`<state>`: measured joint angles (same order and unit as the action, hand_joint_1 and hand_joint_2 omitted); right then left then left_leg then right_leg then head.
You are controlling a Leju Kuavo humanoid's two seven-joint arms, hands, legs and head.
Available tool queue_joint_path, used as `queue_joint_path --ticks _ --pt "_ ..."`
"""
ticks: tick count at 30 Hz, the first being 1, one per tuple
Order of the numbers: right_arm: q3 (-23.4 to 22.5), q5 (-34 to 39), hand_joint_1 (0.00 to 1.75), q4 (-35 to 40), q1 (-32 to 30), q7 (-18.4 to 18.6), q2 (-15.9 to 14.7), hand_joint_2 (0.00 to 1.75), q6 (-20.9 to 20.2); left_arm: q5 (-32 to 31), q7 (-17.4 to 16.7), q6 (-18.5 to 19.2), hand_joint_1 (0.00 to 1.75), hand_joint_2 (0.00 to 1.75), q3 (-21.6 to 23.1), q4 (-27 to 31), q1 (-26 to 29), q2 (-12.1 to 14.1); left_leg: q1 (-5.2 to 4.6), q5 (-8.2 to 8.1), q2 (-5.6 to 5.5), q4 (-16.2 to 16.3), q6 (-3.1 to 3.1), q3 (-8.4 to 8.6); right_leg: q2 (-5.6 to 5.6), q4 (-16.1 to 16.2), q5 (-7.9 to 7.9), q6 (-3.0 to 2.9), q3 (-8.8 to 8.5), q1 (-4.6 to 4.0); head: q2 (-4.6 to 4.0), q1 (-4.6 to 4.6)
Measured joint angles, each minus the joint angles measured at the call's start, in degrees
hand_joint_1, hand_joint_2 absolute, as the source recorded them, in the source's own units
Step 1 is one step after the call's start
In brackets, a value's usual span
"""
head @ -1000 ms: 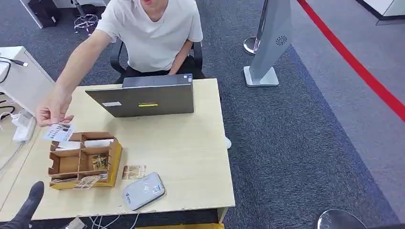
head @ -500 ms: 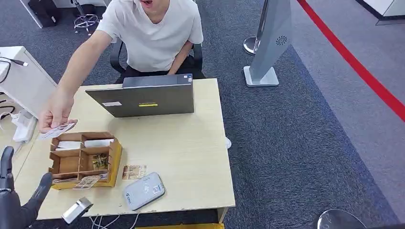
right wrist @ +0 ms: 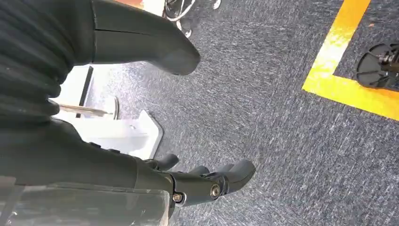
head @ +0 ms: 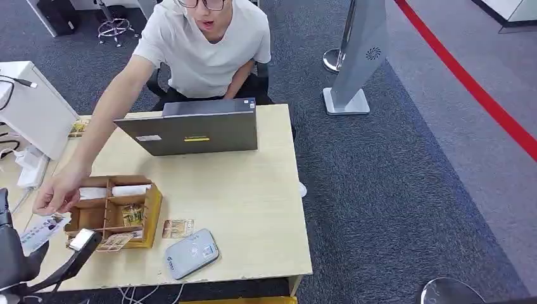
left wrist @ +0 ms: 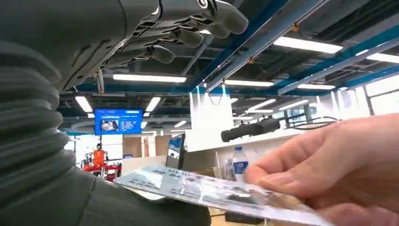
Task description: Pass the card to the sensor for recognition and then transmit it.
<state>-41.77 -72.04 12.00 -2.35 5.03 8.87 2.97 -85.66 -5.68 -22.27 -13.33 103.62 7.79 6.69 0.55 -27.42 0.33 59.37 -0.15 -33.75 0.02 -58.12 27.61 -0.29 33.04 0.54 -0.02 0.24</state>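
Head view. Light wooden table (head: 253, 190), a person (head: 202, 44) in a white T-shirt seated behind it. Grey laptop (head: 193, 130) at the far edge, lid toward the robot. Wooden compartment organizer (head: 111, 212) at the near left, holding small cards and white packets. Loose card (head: 178, 228) lying flat just right of the organizer. Grey card sensor (head: 191, 253) near the front edge, just in front of the loose card. The person's hand (head: 56, 196) reaches past the table's left edge and pinches one end of the card (head: 39, 232); the card's other end lies against the left hand (head: 16, 253), dark, at the lower-left corner. From here, whether that hand grips the card cannot be told.

Left wrist view. Left hand (left wrist: 155, 42) with fingers (left wrist: 211, 19) spread and lifted away from the thumb. The card (left wrist: 202, 188), flat and printed, rests across the thumb's dark base; no finger closes on it. The person's hand (left wrist: 339, 174) pinches the card's far end between thumb and forefinger. Ceiling lights, a blue screen and a water bottle in the background.

Right wrist view. Right hand (right wrist: 188, 179) hanging over grey carpet (right wrist: 263, 108), fingers loosely curled and apart from the thumb, holding nothing. Yellow floor stripe (right wrist: 348, 70) well beyond it.
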Motion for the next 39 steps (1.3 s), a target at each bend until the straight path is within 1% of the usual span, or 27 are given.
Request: queue_joint_path --ticks 3,4,15,23,30,39 --pt "0.0 -0.2 0.0 0.0 0.0 0.0 0.0 1.75 0.0 0.0 0.0 0.0 0.0 1.75 -0.1 -0.5 -0.3 0.0 0.0 0.0 0.0 0.0 0.0 0.0 0.0 0.0 0.0 0.0 0.0 0.0 0.0 0.0" --pt "0.0 -0.2 0.0 0.0 0.0 0.0 0.0 1.75 0.0 0.0 0.0 0.1 1.75 1.75 -0.1 -0.6 -0.4 0.0 0.0 0.0 0.0 0.0 0.0 0.0 0.0 0.0 0.0 0.0 0.0 0.0 0.0 -0.02" --pt "-0.7 -1.3 0.0 0.0 0.0 -0.1 -0.1 1.75 0.0 0.1 1.7 -0.7 1.75 1.75 -0.1 -1.4 -0.7 0.0 0.0 0.0 0.0 0.0 0.0 0.0 0.0 0.0 0.0 0.0 0.01 0.0 0.0 -0.02" --pt "-0.9 -1.4 0.0 0.0 0.0 -0.2 -0.1 1.75 0.0 0.1 2.0 -1.3 1.75 1.75 -0.1 -1.8 -0.9 0.1 0.0 0.0 0.0 0.0 0.0 0.01 0.0 0.0 0.0 0.0 0.0 0.0 0.0 0.0" --pt "-1.1 -2.3 0.0 0.0 0.0 -0.5 -0.1 1.75 0.0 0.1 3.7 -1.9 1.75 1.75 -0.1 -2.6 -1.0 0.1 0.0 0.0 0.0 0.0 0.0 0.0 0.0 0.0 0.0 0.0 0.0 0.0 0.0 -0.02" --pt "-1.4 -2.5 0.0 0.0 0.0 -0.6 -0.1 1.75 0.0 -0.2 3.8 -2.5 1.75 1.75 0.1 -2.7 -1.0 0.0 0.0 0.0 0.01 0.0 0.0 0.01 0.0 0.0 0.0 0.0 0.01 0.0 0.0 -0.02"
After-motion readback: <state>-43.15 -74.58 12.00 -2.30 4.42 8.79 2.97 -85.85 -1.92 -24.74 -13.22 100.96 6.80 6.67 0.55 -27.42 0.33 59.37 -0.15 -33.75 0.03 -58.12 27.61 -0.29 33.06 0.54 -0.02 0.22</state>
